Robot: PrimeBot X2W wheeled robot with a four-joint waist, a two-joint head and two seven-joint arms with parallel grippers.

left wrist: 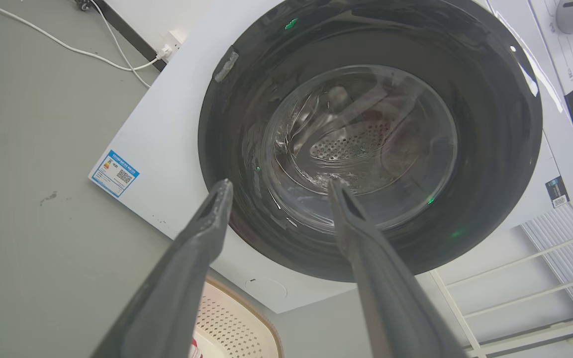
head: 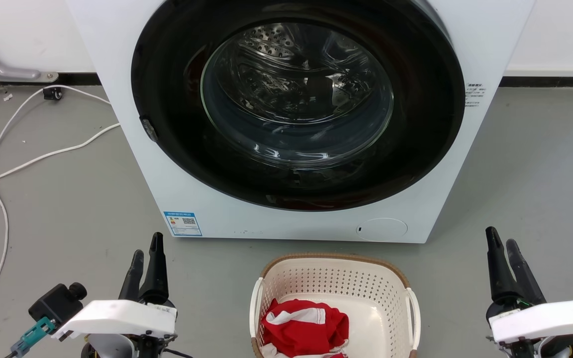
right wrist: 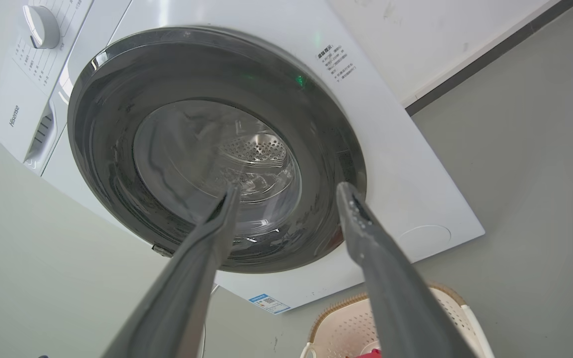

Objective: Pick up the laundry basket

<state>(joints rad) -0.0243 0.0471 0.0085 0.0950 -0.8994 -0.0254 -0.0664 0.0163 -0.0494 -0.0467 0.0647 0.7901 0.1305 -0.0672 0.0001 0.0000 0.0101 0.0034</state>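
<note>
The laundry basket (head: 335, 288) is cream with perforated walls, a brown rim and white side handles. It stands on the floor in front of the washing machine, at the bottom centre of the head view, with red and white clothing (head: 304, 325) inside. My left gripper (head: 146, 251) is open at the lower left, well to the left of the basket. My right gripper (head: 501, 243) is open at the lower right, well to its right. Neither touches it. In the left wrist view the basket's rim (left wrist: 246, 311) peeks between the fingers, and the basket (right wrist: 346, 328) also lies low in the right wrist view.
A white front-loading washing machine (head: 296, 114) with its dark round door shut stands just behind the basket. White cables (head: 3, 164) trail over the grey floor at the left. A white rack (left wrist: 525, 288) stands beside the machine.
</note>
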